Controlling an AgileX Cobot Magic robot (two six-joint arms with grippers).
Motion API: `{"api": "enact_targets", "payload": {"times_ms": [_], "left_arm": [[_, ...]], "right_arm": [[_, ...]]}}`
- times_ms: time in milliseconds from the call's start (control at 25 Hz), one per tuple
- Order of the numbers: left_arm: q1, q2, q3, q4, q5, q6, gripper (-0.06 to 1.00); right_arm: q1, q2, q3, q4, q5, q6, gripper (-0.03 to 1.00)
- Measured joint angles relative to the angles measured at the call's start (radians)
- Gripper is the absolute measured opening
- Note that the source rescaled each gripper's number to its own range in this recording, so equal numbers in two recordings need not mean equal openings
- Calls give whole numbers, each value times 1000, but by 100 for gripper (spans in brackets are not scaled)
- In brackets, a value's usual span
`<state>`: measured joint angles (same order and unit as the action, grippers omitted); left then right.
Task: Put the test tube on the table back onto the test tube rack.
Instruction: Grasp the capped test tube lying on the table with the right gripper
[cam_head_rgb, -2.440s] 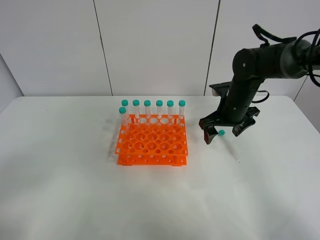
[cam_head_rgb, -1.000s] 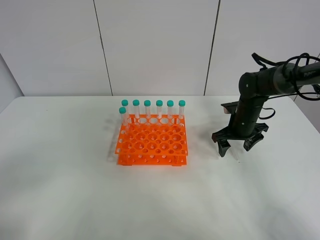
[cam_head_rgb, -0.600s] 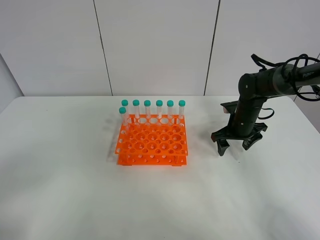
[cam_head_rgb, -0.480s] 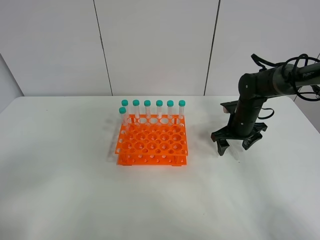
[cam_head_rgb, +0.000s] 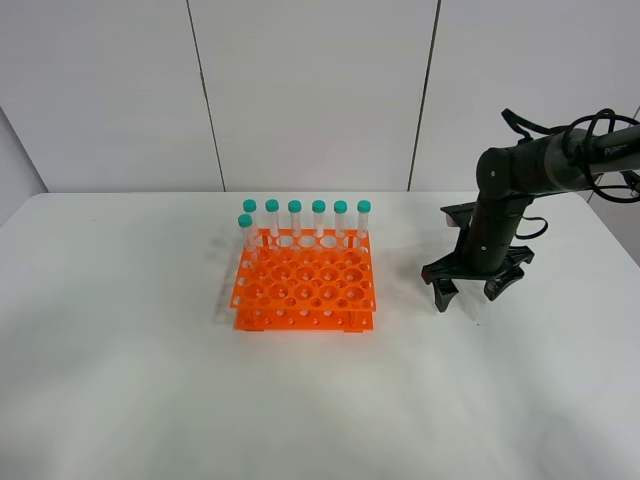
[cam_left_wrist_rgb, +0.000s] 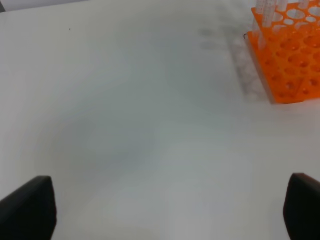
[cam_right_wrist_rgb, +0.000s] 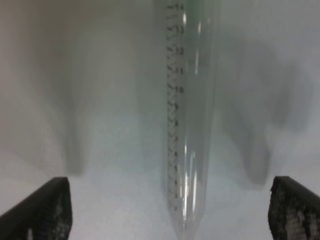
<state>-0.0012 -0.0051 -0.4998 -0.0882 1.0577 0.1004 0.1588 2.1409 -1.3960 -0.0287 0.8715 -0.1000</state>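
Observation:
The test tube (cam_right_wrist_rgb: 187, 125) lies on the white table (cam_head_rgb: 150, 350), clear with printed graduation marks; its teal cap is only a green blur at the frame edge. My right gripper (cam_right_wrist_rgb: 170, 210) is open, its fingers either side of the tube and not touching it. In the exterior view the right gripper (cam_head_rgb: 468, 293) is low on the table, right of the orange test tube rack (cam_head_rgb: 305, 285), and hides the tube. My left gripper (cam_left_wrist_rgb: 165, 207) is open and empty over bare table, away from the rack (cam_left_wrist_rgb: 290, 65).
Several teal-capped tubes (cam_head_rgb: 318, 215) stand upright along the rack's back row and its back left corner. The rack's other holes are empty. A white panelled wall stands behind the table.
Since 2.4 s ago my right gripper has come down to the table over the lying tube. In the last second it has hardly moved. The rack is unchanged.

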Motion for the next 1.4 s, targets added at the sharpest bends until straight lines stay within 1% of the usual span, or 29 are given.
{"api": "enact_targets", "payload": {"times_ms": [200,1000,1040,1080,1120,1200,1240,1280,1320,1400], "left_arm": [[0,0,0,0,0,0,100],[0,0,0,0,0,0,100],[0,0,0,0,0,0,100],[0,0,0,0,0,0,100],[0,0,0,0,0,0,100],[0,0,0,0,0,0,100],[0,0,0,0,0,0,100],[0,0,0,0,0,0,100],[0,0,0,0,0,0,100],[0,0,0,0,0,0,100]], "right_arm": [[0,0,0,0,-6,3,79],[0,33,-1,4,-7,4,77],[0,33,-1,4,-7,4,74],[0,33,-1,3,-8,4,67],[0,33,-1,1,-8,4,57],[0,33,-1,1,-9,4,27],[0,33,-1,0,-11,4,9],[0,33,-1,-2,-11,4,0],[0,33,-1,-4,-11,4,4],[0,33,-3,-4,-10,4,2]]}}
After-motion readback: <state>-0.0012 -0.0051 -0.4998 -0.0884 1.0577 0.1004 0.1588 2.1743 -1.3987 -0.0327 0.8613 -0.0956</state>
